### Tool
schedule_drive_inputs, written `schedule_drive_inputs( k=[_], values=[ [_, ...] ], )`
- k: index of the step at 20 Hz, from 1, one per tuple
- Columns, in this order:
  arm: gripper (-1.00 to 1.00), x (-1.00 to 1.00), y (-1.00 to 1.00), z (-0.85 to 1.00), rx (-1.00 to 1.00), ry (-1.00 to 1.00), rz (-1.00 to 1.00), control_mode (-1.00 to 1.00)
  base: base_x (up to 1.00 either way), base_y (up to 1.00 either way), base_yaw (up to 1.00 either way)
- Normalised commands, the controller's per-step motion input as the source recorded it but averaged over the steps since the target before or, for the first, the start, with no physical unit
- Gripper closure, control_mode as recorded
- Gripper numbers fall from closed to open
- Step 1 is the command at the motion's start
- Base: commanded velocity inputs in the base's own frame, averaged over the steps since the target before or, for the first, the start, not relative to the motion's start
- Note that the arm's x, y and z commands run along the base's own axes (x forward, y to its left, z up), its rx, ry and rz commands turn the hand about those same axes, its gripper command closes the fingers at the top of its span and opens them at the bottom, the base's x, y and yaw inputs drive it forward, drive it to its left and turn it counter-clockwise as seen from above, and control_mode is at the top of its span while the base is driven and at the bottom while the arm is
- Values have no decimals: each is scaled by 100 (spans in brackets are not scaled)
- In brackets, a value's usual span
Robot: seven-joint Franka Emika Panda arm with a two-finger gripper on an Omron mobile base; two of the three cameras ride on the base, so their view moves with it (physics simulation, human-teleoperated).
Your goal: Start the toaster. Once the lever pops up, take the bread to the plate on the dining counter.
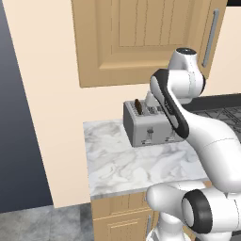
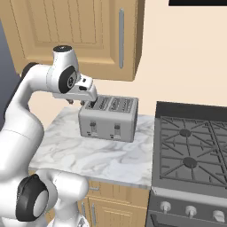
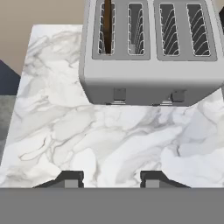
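Gripper [image 3: 109,178] hovering in front of the toaster [image 3: 148,83], jaws apart, holding nothing.
Probably best to come straight down at the toaster's front and push the lever down.

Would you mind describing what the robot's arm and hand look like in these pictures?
The arm is glossy white with rounded, tubular links, dark grey to black bands at the joints and a dark cap on the top joint. No cables or markings show. The hand ends in two small dark finger tips with lighter grey faces, seen in the hand view.
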Motion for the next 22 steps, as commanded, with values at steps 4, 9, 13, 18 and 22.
schedule_drive_inputs(
  k=[4,9,13,18,22],
  values=[
    [-100,0,0,-19,0,0,0,-100,0,0,0],
    [-100,0,0,-44,0,0,0,-100,0,0,0],
    [-100,0,0,-54,0,0,0,-100,0,0,0],
    [-100,0,1,-53,0,0,0,-100,0,0,0],
    [-100,3,4,-44,0,-1,0,-100,0,0,0]
  ],
)
